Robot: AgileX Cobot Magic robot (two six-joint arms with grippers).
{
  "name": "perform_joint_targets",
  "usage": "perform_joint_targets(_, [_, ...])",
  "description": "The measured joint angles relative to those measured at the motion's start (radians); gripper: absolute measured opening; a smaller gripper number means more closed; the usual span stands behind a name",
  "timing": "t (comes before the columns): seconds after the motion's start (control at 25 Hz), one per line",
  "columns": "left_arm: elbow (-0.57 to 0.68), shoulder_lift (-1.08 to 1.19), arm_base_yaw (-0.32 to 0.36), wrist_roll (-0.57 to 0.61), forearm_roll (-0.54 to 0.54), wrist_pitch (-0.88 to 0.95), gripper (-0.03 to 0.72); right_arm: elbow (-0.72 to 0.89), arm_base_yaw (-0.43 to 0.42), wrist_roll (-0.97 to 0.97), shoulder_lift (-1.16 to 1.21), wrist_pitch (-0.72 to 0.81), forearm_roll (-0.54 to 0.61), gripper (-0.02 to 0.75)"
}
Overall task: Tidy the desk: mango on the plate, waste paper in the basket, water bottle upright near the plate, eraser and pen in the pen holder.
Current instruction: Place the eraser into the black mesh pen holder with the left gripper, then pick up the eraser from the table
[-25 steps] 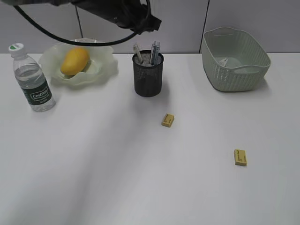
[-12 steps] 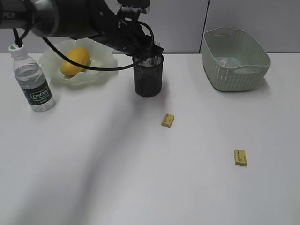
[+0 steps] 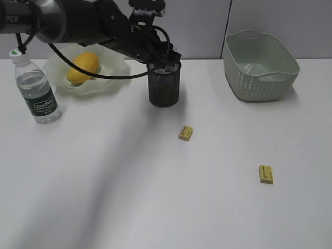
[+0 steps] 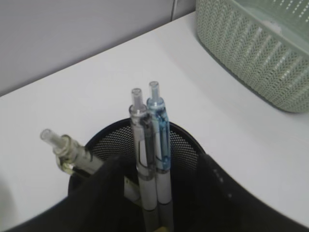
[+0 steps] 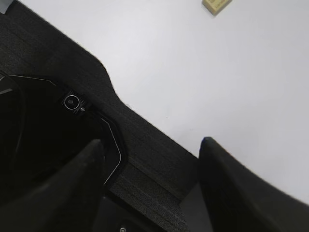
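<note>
The mango (image 3: 83, 67) lies on the plate (image 3: 111, 78), the bottle (image 3: 35, 88) stands upright just beside the plate, and a paper wad (image 3: 247, 68) sits in the basket (image 3: 262, 78). Three pens (image 4: 153, 145) stand in the pen holder (image 3: 164, 88). The left fingers (image 4: 116, 193) straddle two pens at the holder's mouth, spread with gaps, gripping nothing. Two erasers (image 3: 185, 133) remain on the desk (image 3: 104, 181) in front of the holder. The right fingers (image 5: 87, 179) stand apart, empty.
</note>
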Motion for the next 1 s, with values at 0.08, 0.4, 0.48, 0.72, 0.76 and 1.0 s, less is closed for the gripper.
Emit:
perform_joint_targets(0.08, [0.0,-0.01,0.0,0.0,0.0,-0.001,0.377,0.0,0.0,0.0,0.0,0.0,0.0,0.486])
perform_joint_targets(0.4, [0.0,-0.14,0.001,0.0,0.006,0.073,0.384,0.0,0.0,0.0,0.0,0.0,0.0,0.486])
perform_joint_targets(0.48, [0.0,-0.189,0.001,0.0,0.022,0.149,0.384,0.0,0.0,0.0,0.0,0.0,0.0,0.486])
perform_joint_targets(0.72, [0.0,-0.319,0.002,0.0,0.095,0.555,0.384,0.0,0.0,0.0,0.0,0.0,0.0,0.486])
perform_joint_targets(0.76, [0.0,-0.334,0.002,0.0,0.099,0.625,0.384,0.0,0.0,0.0,0.0,0.0,0.0,0.486])
perform_joint_targets(1.0, [0.001,-0.374,0.002,-0.139,0.18,0.909,0.384,0.0,0.0,0.0,0.0,0.0,0.0,0.486])
